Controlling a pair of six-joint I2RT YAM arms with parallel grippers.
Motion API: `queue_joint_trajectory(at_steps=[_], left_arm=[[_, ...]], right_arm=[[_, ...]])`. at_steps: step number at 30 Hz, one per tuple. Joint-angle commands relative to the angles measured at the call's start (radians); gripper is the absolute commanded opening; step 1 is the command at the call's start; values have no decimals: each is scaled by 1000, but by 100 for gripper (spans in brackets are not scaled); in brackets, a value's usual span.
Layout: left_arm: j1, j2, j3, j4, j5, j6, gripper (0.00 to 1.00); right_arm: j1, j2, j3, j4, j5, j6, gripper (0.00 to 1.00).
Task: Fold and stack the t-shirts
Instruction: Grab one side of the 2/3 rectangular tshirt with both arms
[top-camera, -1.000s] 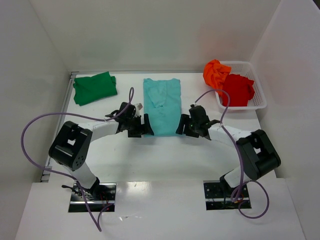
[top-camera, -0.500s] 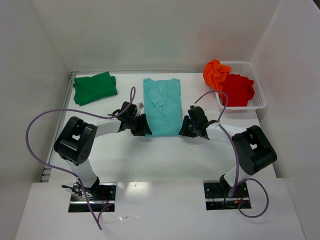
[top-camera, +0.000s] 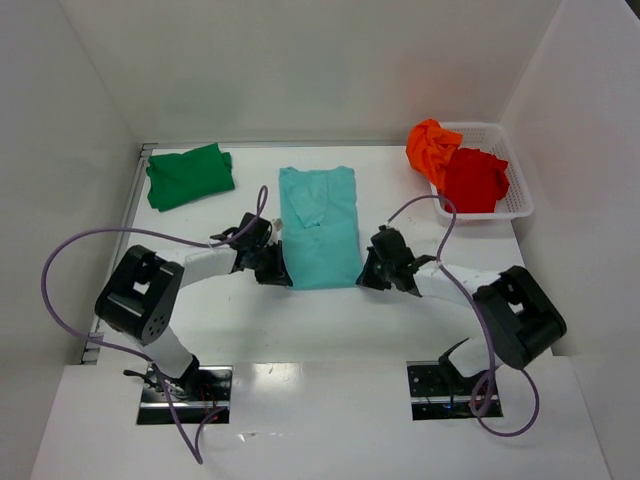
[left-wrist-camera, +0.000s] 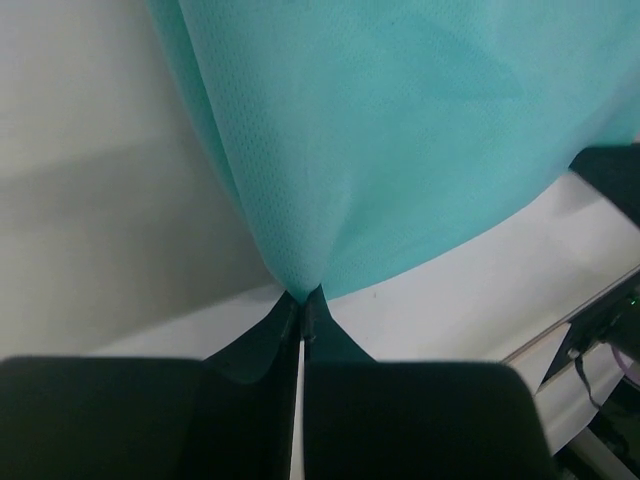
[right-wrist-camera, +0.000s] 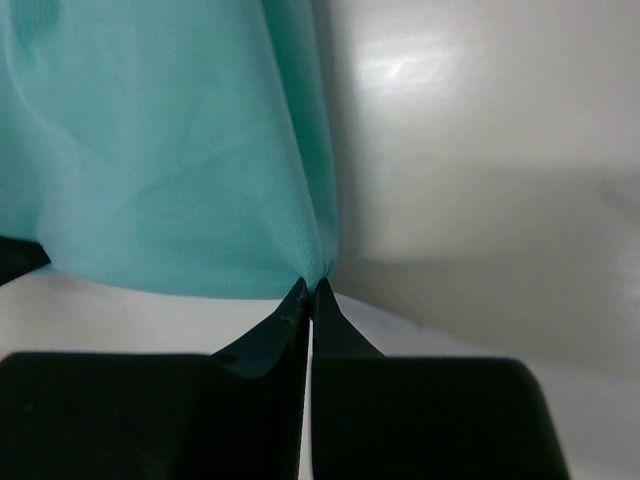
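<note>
A light teal t-shirt (top-camera: 320, 225) lies lengthwise in the middle of the table, folded into a narrow strip. My left gripper (top-camera: 278, 272) is shut on its near left corner, and the cloth (left-wrist-camera: 400, 130) rises from the pinched fingertips. My right gripper (top-camera: 370, 276) is shut on the near right corner, where the teal cloth (right-wrist-camera: 180, 150) hangs from the tips. A dark green t-shirt (top-camera: 189, 176) lies folded at the far left. An orange t-shirt (top-camera: 432, 146) and a red t-shirt (top-camera: 474, 178) sit crumpled in the basket.
The white mesh basket (top-camera: 518, 178) stands at the far right corner. White walls close in the table on three sides. Purple cables loop from both arms above the table. The arm bases (top-camera: 184, 385) sit at the near edge.
Both grippers closed on the teal shirt's near corners. They pulled toward the near edge, and the shirt slid a little toward me and tilted left.
</note>
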Motion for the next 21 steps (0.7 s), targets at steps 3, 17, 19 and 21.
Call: queue_joint_trajectory(at_steps=[3, 17, 19, 21], left_arm=[[-48, -140, -34, -132, -65, -45, 0], [-74, -582, -9, -385, -197, -161, 0], [-44, -569, 34, -385, -158, -132, 0], [-34, -516, 64, -385, -158, -114, 0]], right_arm=[[176, -171, -61, -75, 76, 162, 0], [287, -553, 37, -393, 222, 274, 0], [264, -527, 72, -393, 222, 228, 0], [220, -494, 112, -375, 222, 197, 0]])
